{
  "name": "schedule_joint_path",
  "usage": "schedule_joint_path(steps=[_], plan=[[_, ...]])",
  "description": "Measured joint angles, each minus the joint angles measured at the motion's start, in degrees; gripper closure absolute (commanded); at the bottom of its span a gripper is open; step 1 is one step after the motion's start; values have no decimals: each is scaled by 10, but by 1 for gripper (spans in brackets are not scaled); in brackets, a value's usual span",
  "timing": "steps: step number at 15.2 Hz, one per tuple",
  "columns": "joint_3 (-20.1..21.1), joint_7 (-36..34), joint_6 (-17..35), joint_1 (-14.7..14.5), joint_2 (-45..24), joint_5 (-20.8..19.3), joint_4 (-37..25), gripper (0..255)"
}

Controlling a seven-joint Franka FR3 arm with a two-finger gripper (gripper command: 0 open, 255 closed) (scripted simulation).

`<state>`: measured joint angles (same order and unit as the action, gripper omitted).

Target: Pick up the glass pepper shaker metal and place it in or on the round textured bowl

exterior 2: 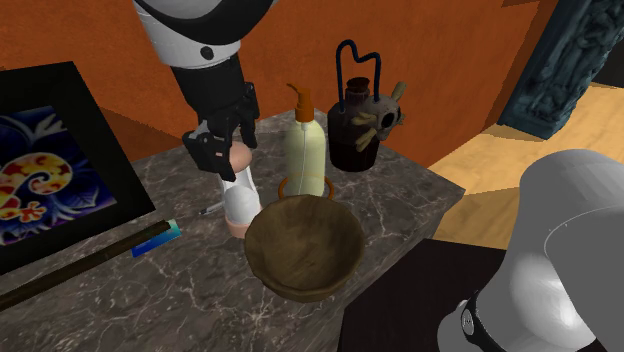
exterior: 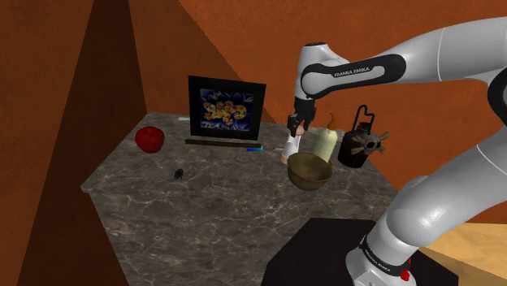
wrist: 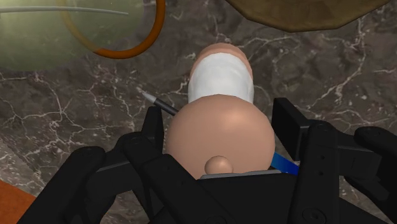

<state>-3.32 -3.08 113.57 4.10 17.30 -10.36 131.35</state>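
The pepper shaker [exterior 2: 240, 198] stands upright on the marble table, with a white body [wrist: 221, 79] and a pinkish-tan domed cap and base. My gripper [exterior 2: 231, 152] comes down over it, and the black fingers [wrist: 156, 124] stand on both sides of the cap; the gripper [wrist: 221, 124] is still open around it. The shaker's base still looks to rest on the table. In the shoulder view the gripper [exterior: 299, 127] and shaker [exterior: 290, 151] sit just behind the round brown bowl [exterior: 309, 172]. That bowl [exterior 2: 303, 255] is empty and lies close beside the shaker; its rim [wrist: 305, 14] shows past the shaker.
A cream pump bottle [exterior 2: 305, 150] and a dark handled jug [exterior 2: 360, 125] stand right behind the bowl. A framed picture [exterior: 226, 110] leans at the back, with a blue stick [exterior 2: 155, 240] before it. A red apple [exterior: 149, 139] and a small dark object [exterior: 179, 173] lie towards the shoulder view's left.
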Motion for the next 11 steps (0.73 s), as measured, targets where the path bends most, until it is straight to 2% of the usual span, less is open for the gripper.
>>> schedule_joint_path(steps=[8, 11], plan=[[0, 0, 0, 0, 0, 0, 0, 255], [0, 2, -15, 0, 4, 1, -11, 255]])
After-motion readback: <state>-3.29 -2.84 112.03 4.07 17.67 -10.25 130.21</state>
